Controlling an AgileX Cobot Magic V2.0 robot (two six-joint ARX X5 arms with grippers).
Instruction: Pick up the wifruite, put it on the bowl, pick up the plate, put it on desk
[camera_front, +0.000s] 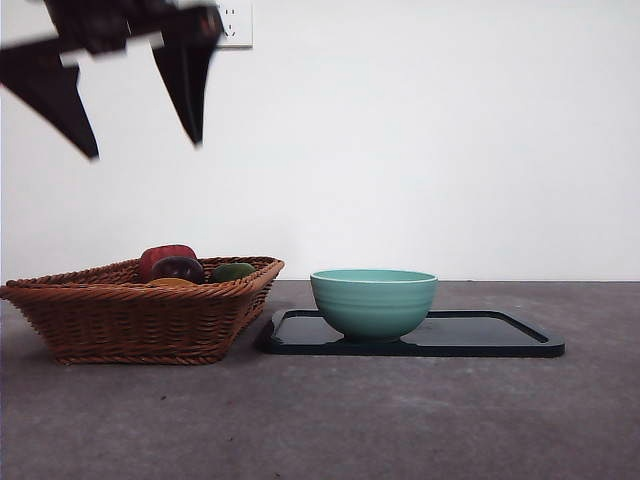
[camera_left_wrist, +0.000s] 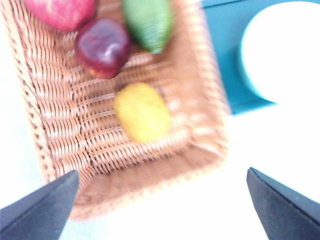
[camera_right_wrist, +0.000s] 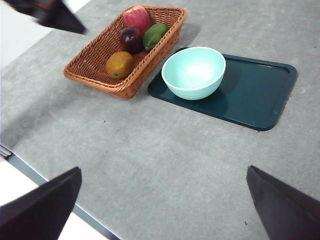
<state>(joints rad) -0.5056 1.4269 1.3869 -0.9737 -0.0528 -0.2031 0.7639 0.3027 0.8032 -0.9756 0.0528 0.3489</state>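
The wifruite (camera_left_wrist: 142, 112) (camera_right_wrist: 119, 64), orange-brown and rough, lies in the wicker basket (camera_front: 140, 315); the front view shows only a sliver of this fruit (camera_front: 170, 283). My left gripper (camera_front: 146, 149) (camera_left_wrist: 161, 172) hangs open, well above the basket, holding nothing. The mint-green bowl (camera_front: 373, 300) (camera_right_wrist: 194, 71) stands empty on the dark plate (camera_front: 500, 335) (camera_right_wrist: 260, 95), which rests flat on the desk (camera_front: 400, 420). My right gripper (camera_right_wrist: 164, 168) is open and empty, high over the desk's near side.
Sharing the basket (camera_right_wrist: 95, 60) are a red apple (camera_front: 165, 255) (camera_right_wrist: 136, 17), a dark purple fruit (camera_front: 178, 268) (camera_right_wrist: 131, 37) and a green fruit (camera_front: 232, 271) (camera_right_wrist: 154, 34). The basket sits just left of the plate. A wall socket (camera_front: 236, 22) is behind.
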